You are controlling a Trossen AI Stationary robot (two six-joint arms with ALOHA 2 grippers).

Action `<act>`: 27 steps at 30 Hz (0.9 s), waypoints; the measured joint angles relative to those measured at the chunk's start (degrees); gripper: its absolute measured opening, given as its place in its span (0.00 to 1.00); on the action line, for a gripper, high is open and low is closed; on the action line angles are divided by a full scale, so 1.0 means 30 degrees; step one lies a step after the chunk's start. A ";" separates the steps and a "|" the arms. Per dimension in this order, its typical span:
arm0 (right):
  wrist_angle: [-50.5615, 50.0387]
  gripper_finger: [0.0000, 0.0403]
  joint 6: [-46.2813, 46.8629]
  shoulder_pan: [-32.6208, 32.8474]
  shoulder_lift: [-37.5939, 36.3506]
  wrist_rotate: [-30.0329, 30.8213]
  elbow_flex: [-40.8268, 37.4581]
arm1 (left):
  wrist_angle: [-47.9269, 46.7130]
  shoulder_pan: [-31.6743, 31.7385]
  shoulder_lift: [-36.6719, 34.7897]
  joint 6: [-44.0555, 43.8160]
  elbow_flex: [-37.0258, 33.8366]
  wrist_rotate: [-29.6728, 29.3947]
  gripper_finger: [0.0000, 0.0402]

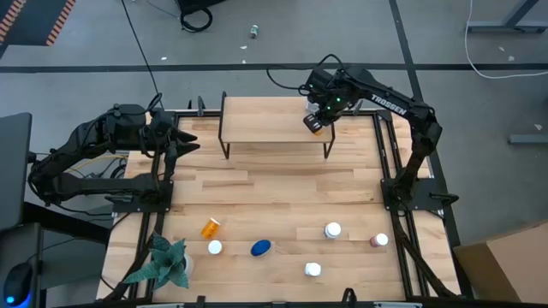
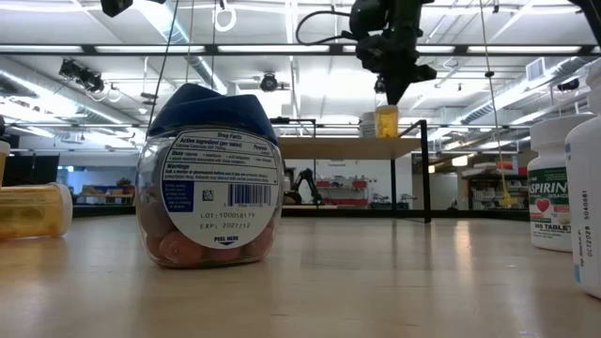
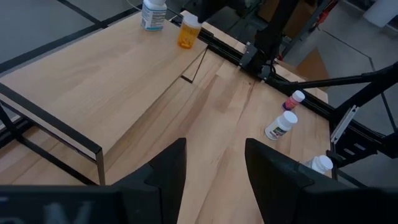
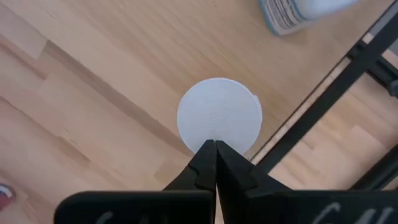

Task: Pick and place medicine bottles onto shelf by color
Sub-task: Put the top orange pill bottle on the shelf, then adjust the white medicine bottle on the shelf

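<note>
The right pincer [image 1: 318, 122] hangs over the right end of the shelf [image 1: 265, 128], its fingers pressed together with nothing between them, directly above the white cap of an orange bottle [image 2: 386, 121] that stands upright on the shelf board beside a white bottle [image 3: 153, 14]. The left pincer [image 1: 181, 144] waits at the bench's [image 1: 274, 201] left edge, fingers apart and empty. Six more bottles sit on the bench's near part, among them a blue-lidded bottle [image 1: 261, 248] and an orange one lying down [image 1: 210, 228], near a green plant [image 1: 163, 263].

A blue-lidded bottle [image 2: 210, 180] stands close up; behind, a closed hand [image 2: 394, 94] hangs above an orange bottle [image 2: 386, 122] on the shelf [image 2: 347, 147].
</note>
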 joint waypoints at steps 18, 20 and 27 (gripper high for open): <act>0.0157 0.01 0.0035 -0.0983 0.0095 -0.0630 0.1173 | 0.0000 0.0002 0.0000 0.0272 0.0000 -0.0007 0.42; 0.0311 0.01 -0.0035 -0.1233 0.0095 -0.0583 0.1173 | 0.0000 -0.0005 0.0000 0.0285 0.0000 -0.0007 0.42; 0.0358 0.01 -0.0015 -0.1631 0.0095 -0.0711 0.1049 | -0.0004 -0.0001 0.0000 0.0308 0.0000 -0.0007 0.41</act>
